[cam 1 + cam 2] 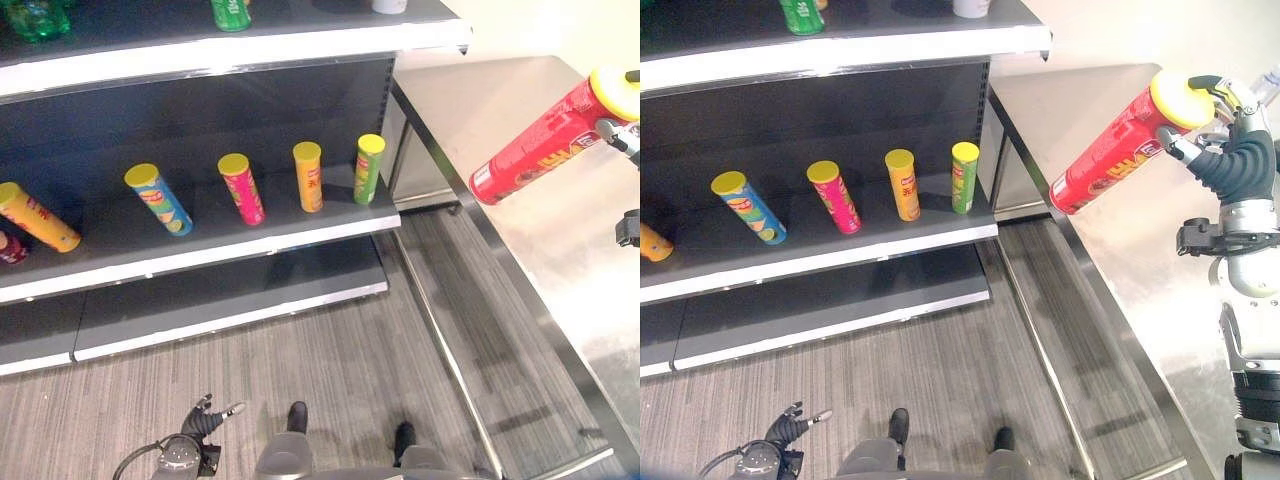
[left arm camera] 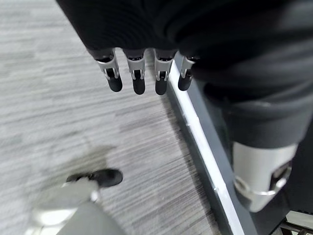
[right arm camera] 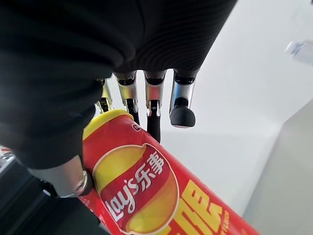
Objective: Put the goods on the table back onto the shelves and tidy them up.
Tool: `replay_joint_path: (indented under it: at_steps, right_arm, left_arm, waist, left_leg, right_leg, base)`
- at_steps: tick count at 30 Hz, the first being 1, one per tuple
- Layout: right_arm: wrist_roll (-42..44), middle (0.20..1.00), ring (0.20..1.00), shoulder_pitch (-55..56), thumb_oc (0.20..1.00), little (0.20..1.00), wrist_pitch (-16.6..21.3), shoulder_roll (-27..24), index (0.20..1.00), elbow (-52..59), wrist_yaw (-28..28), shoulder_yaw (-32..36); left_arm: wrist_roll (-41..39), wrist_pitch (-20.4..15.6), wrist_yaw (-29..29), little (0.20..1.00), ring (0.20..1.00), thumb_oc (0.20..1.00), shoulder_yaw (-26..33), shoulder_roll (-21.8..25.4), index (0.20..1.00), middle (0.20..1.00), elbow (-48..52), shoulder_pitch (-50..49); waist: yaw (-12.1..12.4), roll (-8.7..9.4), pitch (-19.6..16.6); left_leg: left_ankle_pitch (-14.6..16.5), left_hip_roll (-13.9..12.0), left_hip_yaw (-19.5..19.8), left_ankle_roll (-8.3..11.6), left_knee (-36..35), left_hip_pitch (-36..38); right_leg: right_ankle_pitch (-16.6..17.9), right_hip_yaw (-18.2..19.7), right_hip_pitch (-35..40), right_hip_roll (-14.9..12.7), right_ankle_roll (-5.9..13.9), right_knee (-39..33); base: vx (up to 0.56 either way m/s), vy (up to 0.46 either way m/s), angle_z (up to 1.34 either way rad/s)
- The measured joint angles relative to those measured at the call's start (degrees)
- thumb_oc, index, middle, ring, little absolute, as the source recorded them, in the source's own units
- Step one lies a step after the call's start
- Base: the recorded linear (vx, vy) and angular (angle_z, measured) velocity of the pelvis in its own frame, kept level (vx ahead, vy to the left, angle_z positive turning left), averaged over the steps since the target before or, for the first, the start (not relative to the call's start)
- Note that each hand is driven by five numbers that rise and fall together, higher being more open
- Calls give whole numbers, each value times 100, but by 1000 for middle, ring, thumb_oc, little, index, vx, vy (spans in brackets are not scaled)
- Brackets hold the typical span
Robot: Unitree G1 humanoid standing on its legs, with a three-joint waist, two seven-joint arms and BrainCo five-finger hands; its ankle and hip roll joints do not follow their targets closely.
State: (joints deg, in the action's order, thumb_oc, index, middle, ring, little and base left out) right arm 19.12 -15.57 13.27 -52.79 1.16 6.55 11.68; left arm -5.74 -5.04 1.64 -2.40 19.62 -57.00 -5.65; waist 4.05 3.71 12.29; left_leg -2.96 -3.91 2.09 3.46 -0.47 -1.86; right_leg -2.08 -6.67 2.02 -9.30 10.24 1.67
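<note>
A: What does the right hand (image 1: 1230, 140) hold?

B: A red crisp tube (image 1: 1118, 148) with a yellow lid. The fingers (image 3: 182, 104) and thumb are curled round its lidded end. The tube is tilted, lid end up by the hand and base pointing down toward the shelves, and it is held in the air above the steel table (image 1: 560, 240), not touching it.

A: Where does the table stand?

B: To the robot's right, just beside the end of the dark shelf unit (image 1: 250, 110).

A: What stands on the middle shelf (image 1: 200, 245)?

B: A row of yellow-lidded crisp tubes, apart from one another. From the left: an orange tube at the far left (image 1: 38, 217), leaning strongly; a blue tube (image 1: 160, 199), tilted; a pink tube (image 1: 242, 188); an orange tube (image 1: 308, 176); and a green tube (image 1: 368, 168) nearest the shelf's right end. A dark item shows at the view's left edge beside the leaning orange tube; what it is cannot be told.

A: And the top shelf (image 1: 240, 45)?

B: A green bottle (image 1: 231, 13), a green glassy item at the left (image 1: 38, 18), and a pale container (image 1: 390, 6) near the right end, all cut off by the frame.

A: The left hand (image 1: 205, 417)?

B: It hangs low over the grey striped floor (image 1: 330, 370), fingers (image 2: 138, 76) straight and relaxed, holding nothing.
</note>
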Motion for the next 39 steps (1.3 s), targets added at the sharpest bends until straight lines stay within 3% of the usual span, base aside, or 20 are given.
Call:
replay_joint_path:
  at_steps: [7,10,12,13,15,17,18,19,20,21,22,24,30,32,33,35,36,37,38,39]
  right_arm:
    - [14,200,200,1,200,200,5,-159,200,131,-88,2]
    - [14,200,200,-13,200,200,19,-445,200,335,-154,11]
    - [14,200,200,-241,200,200,37,-530,200,450,-220,-10]
    - [10,200,200,-240,200,200,76,-564,200,444,-226,1]
    - [11,200,200,-203,200,200,100,-607,200,406,-219,-30]
    - [8,200,200,-110,200,200,85,-570,200,401,-230,33]
    - [8,200,200,-106,200,200,79,-482,200,403,-231,24]
    - [9,200,200,-114,200,200,79,-483,200,418,-232,24]
    - [12,200,200,-192,200,200,84,-549,200,446,-241,6]
    - [19,200,200,-165,200,200,134,-529,200,447,-229,37]
    - [5,200,200,-98,200,200,125,-103,200,419,-248,-69]
    - [3,200,200,18,200,200,92,-69,200,434,-365,-226]
    - [-125,200,200,-42,200,200,115,75,200,618,-328,-253]
    - [-229,200,200,4,200,200,21,105,200,607,-300,-261]
    - [-229,200,200,40,200,200,-15,104,200,593,-265,-263]
    - [-227,200,200,32,200,200,-54,103,200,581,-235,-382]
    - [-228,200,200,43,200,200,-45,121,200,585,-228,-472]
    - [-212,200,200,89,200,200,-47,98,200,593,-272,-611]
    - [-218,200,200,59,200,200,-46,35,200,617,-312,-732]
    - [-218,200,200,-13,200,200,-31,-18,200,637,-362,-796]
  left_arm:
    - [-3,9,-76,1000,1000,1000,-50,-200,1000,1000,12,-142]
    - [-3,1,-70,1000,1000,1000,-34,-196,1000,1000,37,-7]
    - [0,-3,-65,1000,1000,1000,11,-170,1000,1000,-35,-60]
    - [9,9,-62,1000,1000,1000,-4,-132,1000,1000,-98,-21]
    - [13,27,-45,1000,1000,1000,91,1,1000,1000,-223,76]
    - [17,2,-26,1000,1000,1000,27,10,1000,1000,-144,69]
    - [18,-8,-16,1000,1000,1000,25,7,1000,1000,-144,65]
    - [20,-14,-13,1000,1000,1000,9,0,1000,1000,-138,82]
    - [33,-17,6,1000,1000,1000,0,-79,1000,1000,-33,57]
    - [43,-46,24,1000,1000,1000,4,-95,1000,1000,58,92]
    - [60,-94,67,1000,1000,1000,10,146,1000,1000,95,216]
    - [78,-116,58,1000,1000,1000,4,288,1000,1000,108,367]
    - [90,-96,75,1000,1000,1000,-48,395,1000,1000,62,275]
    - [88,-92,103,1000,1000,1000,-97,320,1000,1000,89,197]
    - [83,-91,90,1000,1000,1000,-87,232,1000,1000,78,183]
    - [75,-91,93,1000,1000,1000,-68,210,1000,1000,36,168]
    - [73,-88,99,1000,1000,1000,13,224,1000,1000,14,189]
    - [62,-115,98,1000,1000,1000,162,249,1000,1000,11,179]
    - [62,-103,97,1000,1000,1000,237,299,1000,1000,-5,166]
    - [58,-81,103,1000,1000,1000,238,293,1000,1000,-34,139]
  waist:
    - [52,-102,-51]
    - [-29,-226,-41]
    - [44,-337,-14]
    - [23,-229,18]
    - [-94,-64,71]
    - [-162,-86,72]
    - [-231,-172,30]
    - [-252,-218,3]
    - [-341,-382,-90]
    - [-449,-497,-170]
    - [-451,-76,-123]
    - [-315,71,-115]
    - [-136,76,-121]
    - [-98,29,-104]
    - [-158,-74,-109]
    - [-181,-149,-106]
    - [-176,-158,-96]
    - [-175,-142,-95]
    - [-121,-106,-100]
    - [-29,28,-145]
  left_leg:
    - [-61,11,409,93,160,-113]
    - [-144,106,506,221,476,-508]
    - [-94,-27,484,303,170,-495]
    - [-8,-121,447,354,291,-558]
    - [261,-820,160,352,851,-793]
    - [245,-1439,344,674,806,-621]
    - [70,-1741,528,990,511,-320]
    - [32,-1740,608,1063,387,-174]
    - [-87,-1600,684,1046,265,-26]
    - [350,-1500,495,1180,200,-16]
    - [287,-1064,479,1077,284,-61]
    - [328,-854,514,1045,400,-175]
    - [486,-355,511,601,610,-411]
    - [605,-104,257,351,1358,-833]
    - [749,-50,140,163,1636,-1037]
    - [822,25,122,89,1626,-1044]
    - [776,-50,107,39,1506,-995]
    - [566,-197,296,-76,1171,-907]
    - [344,-268,267,-3,818,-719]
    - [173,-289,198,81,573,-556]
  right_leg:
    - [97,-80,528,198,-127,-602]
    - [98,-388,560,172,-142,-674]
    - [236,-453,523,150,-358,-666]
    - [342,-515,447,14,-402,-659]
    - [283,-529,398,-105,-433,-547]
    - [281,-493,485,-196,-376,-522]
    - [293,-499,584,-280,-331,-526]
    - [305,-496,619,-366,-254,-544]
    - [377,-490,667,-445,6,-612]
    - [408,-521,687,-595,249,-583]
    - [534,-523,584,-988,238,-439]
    - [838,-536,459,-1186,217,-301]
    - [1364,-366,114,-1673,185,242]
    - [1788,-460,-152,-1778,-164,257]
    - [1952,-486,-180,-1815,-223,264]
    - [2288,-182,-372,-1893,-198,323]
    - [1846,9,-457,-1800,172,417]
    - [207,179,-586,-762,303,1530]
    - [-439,-9,-596,-333,-62,1693]
    - [-733,-28,-487,-30,-257,1417]
  base:
    - [-26,-15,36]
    - [-77,118,67]
    - [-108,346,18]
    - [-67,387,12]
    - [27,284,19]
    - [5,416,3]
    - [-22,476,-9]
    - [-37,514,-1]
    - [-83,424,19]
    - [-102,418,32]
    - [-74,279,31]
    - [-75,258,18]
    - [-168,380,14]
    - [-121,454,-14]
    - [-50,254,-1]
    - [-30,262,-8]
    - [-11,333,4]
    - [-5,167,11]
    - [15,132,3]
    - [82,95,11]
